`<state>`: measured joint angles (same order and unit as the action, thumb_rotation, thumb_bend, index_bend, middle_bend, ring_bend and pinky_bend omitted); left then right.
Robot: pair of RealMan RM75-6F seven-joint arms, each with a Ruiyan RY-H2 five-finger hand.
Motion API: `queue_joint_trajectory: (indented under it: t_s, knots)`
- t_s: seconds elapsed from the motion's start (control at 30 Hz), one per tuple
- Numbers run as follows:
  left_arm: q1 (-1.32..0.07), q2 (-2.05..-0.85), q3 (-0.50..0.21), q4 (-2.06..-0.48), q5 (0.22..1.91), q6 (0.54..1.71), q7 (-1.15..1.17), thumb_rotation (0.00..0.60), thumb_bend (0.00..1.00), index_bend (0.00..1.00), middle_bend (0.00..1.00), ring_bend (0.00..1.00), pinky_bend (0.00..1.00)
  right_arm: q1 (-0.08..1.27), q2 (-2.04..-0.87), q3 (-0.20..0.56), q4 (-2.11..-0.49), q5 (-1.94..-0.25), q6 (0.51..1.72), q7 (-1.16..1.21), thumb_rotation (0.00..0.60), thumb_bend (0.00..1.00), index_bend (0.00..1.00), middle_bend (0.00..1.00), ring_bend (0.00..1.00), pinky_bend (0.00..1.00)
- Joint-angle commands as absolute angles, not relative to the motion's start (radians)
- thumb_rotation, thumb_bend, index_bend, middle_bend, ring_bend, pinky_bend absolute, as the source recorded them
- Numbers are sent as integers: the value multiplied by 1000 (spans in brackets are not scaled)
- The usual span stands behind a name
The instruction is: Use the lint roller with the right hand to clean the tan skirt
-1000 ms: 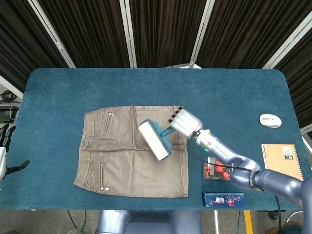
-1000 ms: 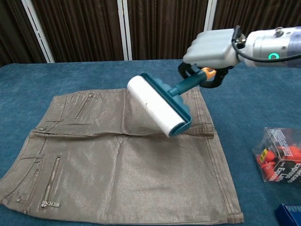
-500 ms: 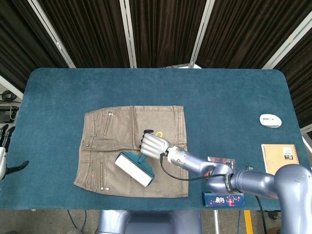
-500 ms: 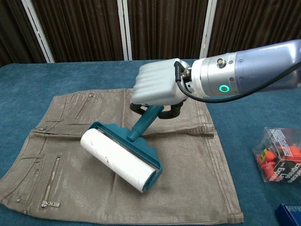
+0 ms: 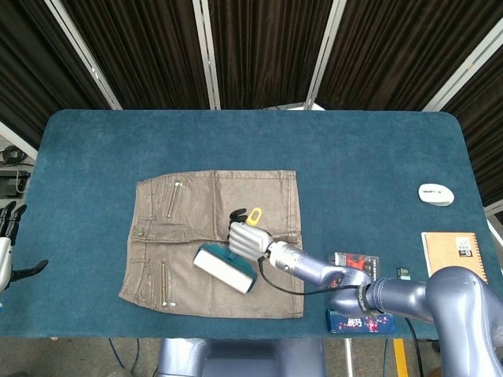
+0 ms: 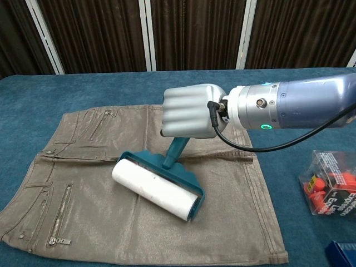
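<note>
A tan skirt with zips lies flat on the blue table. My right hand grips the teal handle of the lint roller. The roller's white drum rests on the middle of the skirt, slanting down to the right in the chest view. An orange cap at the handle's end shows above the hand in the head view. My left hand hangs at the far left edge, off the table, fingers apart and holding nothing.
To the right of the skirt sit a clear box with red contents, a dark blue box, a tan notebook and a white mouse. The blue table reaches far back.
The roller went from held above the skirt's upper right down onto its middle, then shifted slightly right. My right hand lowered with it.
</note>
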<state>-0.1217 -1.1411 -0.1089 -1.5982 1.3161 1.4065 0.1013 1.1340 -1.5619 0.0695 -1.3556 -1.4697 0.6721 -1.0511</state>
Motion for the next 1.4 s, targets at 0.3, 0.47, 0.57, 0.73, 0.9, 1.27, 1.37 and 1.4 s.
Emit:
queue_joint_trajectory:
  t_s: [0.3, 0.47, 0.57, 0.73, 0.9, 1.27, 1.37, 1.4]
  knots:
    - [-125, -1143, -108, -1601, 1313, 1403, 107, 600, 0, 0, 0, 0, 0, 1097, -1586, 74, -1190, -1327, 703, -1248, 600, 802, 591, 600, 527, 423]
    - [-127, -1145, -108, -1600, 1309, 1400, 111, 600, 0, 0, 0, 0, 0, 1099, -1590, 89, -1127, -1277, 710, -1279, 600, 801, 591, 601, 527, 422]
    - [-128, -1146, -109, -1600, 1307, 1399, 113, 600, 0, 0, 0, 0, 0, 1097, -1591, 85, -1103, -1256, 716, -1303, 600, 801, 592, 600, 527, 422]
    - [-129, -1147, -108, -1601, 1308, 1398, 115, 600, 0, 0, 0, 0, 0, 1094, -1592, 67, -1118, -1244, 723, -1332, 600, 801, 592, 601, 528, 423]
    - [-128, -1145, -107, -1605, 1312, 1402, 114, 600, 0, 0, 0, 0, 0, 1096, -1590, 47, -1180, -1244, 743, -1381, 600, 801, 594, 600, 530, 423]
    - [-127, -1143, -105, -1606, 1313, 1403, 109, 600, 0, 0, 0, 0, 0, 1104, -1572, -12, -1431, -1272, 798, -1544, 600, 801, 595, 601, 532, 426]
    - [-128, -1142, -105, -1605, 1312, 1402, 108, 600, 0, 0, 0, 0, 0, 1103, -1572, -25, -1479, -1269, 809, -1581, 600, 803, 594, 601, 533, 426]
    - [-128, -1142, -105, -1605, 1312, 1402, 107, 600, 0, 0, 0, 0, 0, 1103, -1573, -30, -1493, -1268, 812, -1593, 600, 802, 594, 601, 533, 427]
